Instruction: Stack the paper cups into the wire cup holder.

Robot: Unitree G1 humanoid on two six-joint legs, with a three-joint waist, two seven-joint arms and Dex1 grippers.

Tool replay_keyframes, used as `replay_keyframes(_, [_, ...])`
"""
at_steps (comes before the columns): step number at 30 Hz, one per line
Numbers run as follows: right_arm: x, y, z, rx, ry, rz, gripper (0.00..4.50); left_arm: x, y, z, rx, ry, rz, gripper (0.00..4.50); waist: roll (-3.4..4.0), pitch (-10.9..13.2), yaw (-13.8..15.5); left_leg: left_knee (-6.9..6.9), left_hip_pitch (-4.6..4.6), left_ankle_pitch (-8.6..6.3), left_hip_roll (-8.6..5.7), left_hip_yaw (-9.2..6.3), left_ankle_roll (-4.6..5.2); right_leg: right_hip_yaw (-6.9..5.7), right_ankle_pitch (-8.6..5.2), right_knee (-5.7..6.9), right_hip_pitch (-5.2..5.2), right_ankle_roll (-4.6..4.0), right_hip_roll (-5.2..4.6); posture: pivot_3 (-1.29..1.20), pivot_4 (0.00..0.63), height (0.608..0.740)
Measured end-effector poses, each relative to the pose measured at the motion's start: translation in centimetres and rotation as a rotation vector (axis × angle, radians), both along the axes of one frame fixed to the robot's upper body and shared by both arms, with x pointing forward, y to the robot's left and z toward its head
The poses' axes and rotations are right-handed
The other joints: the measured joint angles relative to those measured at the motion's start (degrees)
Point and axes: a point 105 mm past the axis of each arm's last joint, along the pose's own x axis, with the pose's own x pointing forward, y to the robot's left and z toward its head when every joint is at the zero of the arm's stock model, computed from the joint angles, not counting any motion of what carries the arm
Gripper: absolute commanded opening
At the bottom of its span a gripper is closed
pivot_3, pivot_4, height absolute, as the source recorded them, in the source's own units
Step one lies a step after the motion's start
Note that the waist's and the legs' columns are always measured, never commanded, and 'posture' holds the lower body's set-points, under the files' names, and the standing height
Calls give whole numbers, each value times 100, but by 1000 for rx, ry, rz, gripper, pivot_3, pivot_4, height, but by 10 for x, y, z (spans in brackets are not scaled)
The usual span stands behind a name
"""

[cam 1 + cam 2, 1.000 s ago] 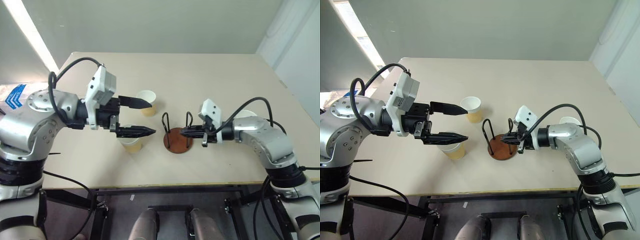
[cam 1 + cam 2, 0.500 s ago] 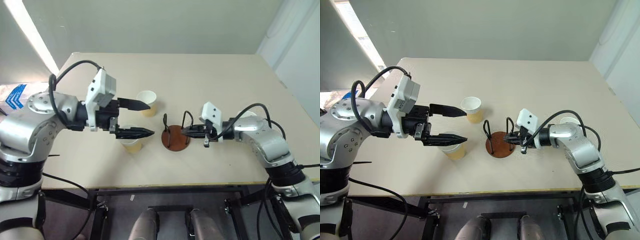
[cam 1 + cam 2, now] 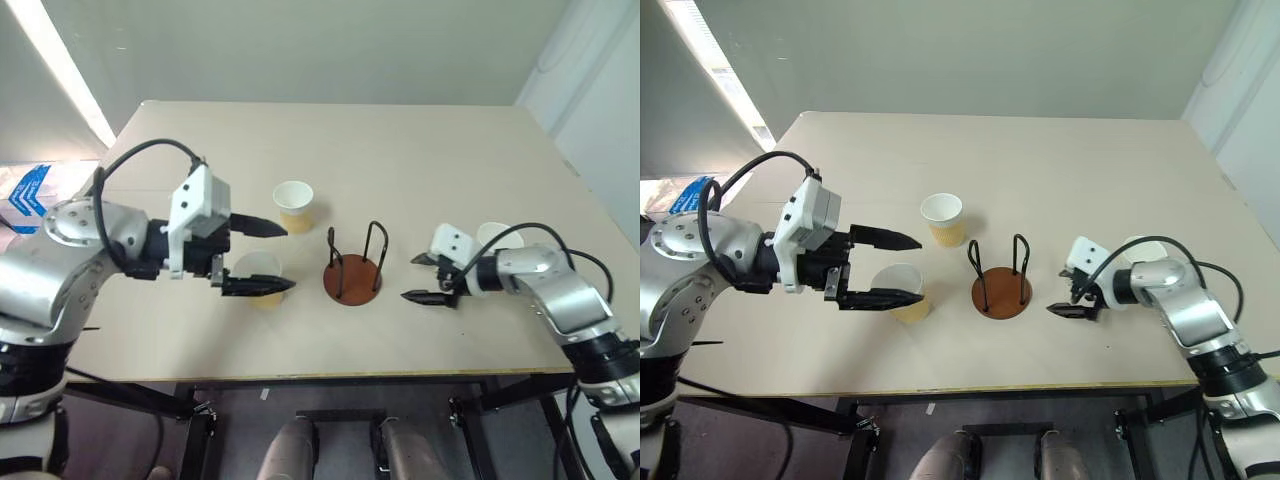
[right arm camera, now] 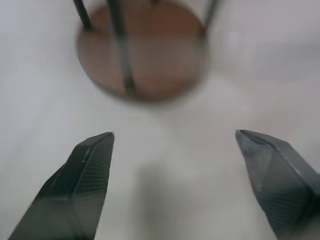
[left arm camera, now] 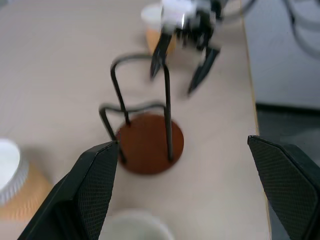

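Standing upright near the middle of the table [image 3: 400, 150], the wire cup holder [image 3: 353, 280] rests flat on its round reddish-brown base, with its two black wire loops rising vertically; its long axis runs straight up from the tabletop, and it holds no cup.

The right gripper [image 3: 424, 279] lies just to the right of the holder, close to the base but apart from it. Its two black fingers are spread wide and grip nothing. In the right wrist view the holder base sits ahead of the fingertips, left of the middle between them.

The left gripper [image 3: 272, 256] hangs on the holder's left side, fingers pointing toward it. Its jaws stand fully apart and hold nothing. One paper cup, the near cup [image 3: 262, 278], stands upright, mouth up, beneath the lower finger, left of the holder. That finger does not touch the cup rim.

A second paper cup, the far cup [image 3: 293, 206], stands upright beyond the upper finger, farther back on the table and left of the holder.

A third cup [image 3: 1143, 250] sits at the right side, mostly hidden behind the right arm; only its white rim shows.
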Motion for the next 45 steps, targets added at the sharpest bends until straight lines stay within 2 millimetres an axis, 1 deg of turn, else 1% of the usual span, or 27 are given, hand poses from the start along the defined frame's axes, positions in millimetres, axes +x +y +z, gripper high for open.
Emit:
replay_keyframes(2, [-3,-8,9,39,1,-27,4151,-5,6,-12,85,-20,-6,4500,0,0,-5,0,1,-3,0,2,-1,3,-14,2,0,1,1,0,150,740])
replay_keyframes(4, [-6,-9,22,115,14,-38,4151,-10,10,-21,162,-41,-26,4500,0,0,-12,0,2,-4,2,2,-2,5,-18,6,-1,-1,3,0,150,740])
replay_keyframes(7, [-11,-9,39,207,29,-35,4151,-11,13,-25,239,-90,-39,4500,-1,0,-13,1,5,-4,4,1,-4,6,-20,10,0,-5,6,0,150,740])
replay_keyframes(12, [-18,-8,55,314,54,-18,4151,-9,16,-36,322,-116,-48,4500,0,0,-8,2,3,-8,2,1,-10,9,-23,9,-3,-10,5,0,150,740])
replay_keyframes(16, [-21,-4,59,342,57,2,4151,-6,18,-42,367,-131,-44,4500,0,0,-9,-2,2,-15,5,1,-15,8,-28,15,-11,-18,6,0,150,740])
replay_keyframes(20, [-22,-2,61,343,45,6,4151,3,24,-45,396,-160,-13,4500,1,0,-6,-2,2,-19,8,1,-14,6,-32,21,-15,-23,7,0,150,740])
replay_keyframes(24, [-22,-1,63,339,30,5,4151,9,25,-53,410,-159,-11,4500,1,0,-7,0,1,-22,7,1,-11,5,-32,22,-15,-24,6,0,150,740])
replay_keyframes(27, [-21,-1,64,338,16,4,4192,14,23,-58,419,-167,-20,3938,1,-1,-2,2,2,-21,7,2,-10,5,-32,26,-14,-24,5,0,150,740])
replay_keyframes(32, [-21,0,66,337,-15,11,4192,21,23,-70,440,-162,-39,2223,1,-1,-8,6,3,-21,7,1,-10,6,-32,33,-15,-24,6,0,150,740])
replay_keyframes(34, [-22,0,65,338,-19,12,4192,23,24,-71,448,-168,-44,1455,0,-1,-10,6,3,-21,8,1,-10,4,-32,34,-16,-24,7,0,150,740])
replay_keyframes(35, [-23,-1,65,338,-27,15,4192,23,23,-70,447,-170,-47,1171,1,-1,-9,6,3,-21,8,1,-10,4,-32,33,-16,-23,7,0,150,740])
replay_keyframes(36, [-24,-1,66,340,-40,20,4192,23,23,-70,443,-164,-52,747,1,-1,-2,5,3,-22,8,1,-9,4,-32,34,-15,-23,6,0,150,740])
replay_keyframes(38, [-27,-2,72,354,-71,34,4192,22,21,-71,426,-147,-66,139,1,-1,0,6,0,-22,7,1,-8,4,-32,33,-15,-24,6,0,150,740])
replay_keyframes(39, [-28,-2,75,362,-87,43,4192,21,19,-71,417,-140,-76,55,0,-1,0,8,0,-22,7,1,-8,4,-32,33,-15,-24,6,0,150,740])
replay_keyframes(42, [-31,-3,83,393,-109,65,4192,20,15,-65,397,-126,-110,55,0,-1,-2,10,1,-22,6,1,-7,4,-32,34,-13,-23,6,0,150,740])
replay_keyframes(45, [-35,-1,86,418,-103,92,4192,18,18,-62,397,-104,-126,55,0,-1,-8,10,3,-22,8,2,-7,4,-32,37,-14,-23,7,0,150,740])
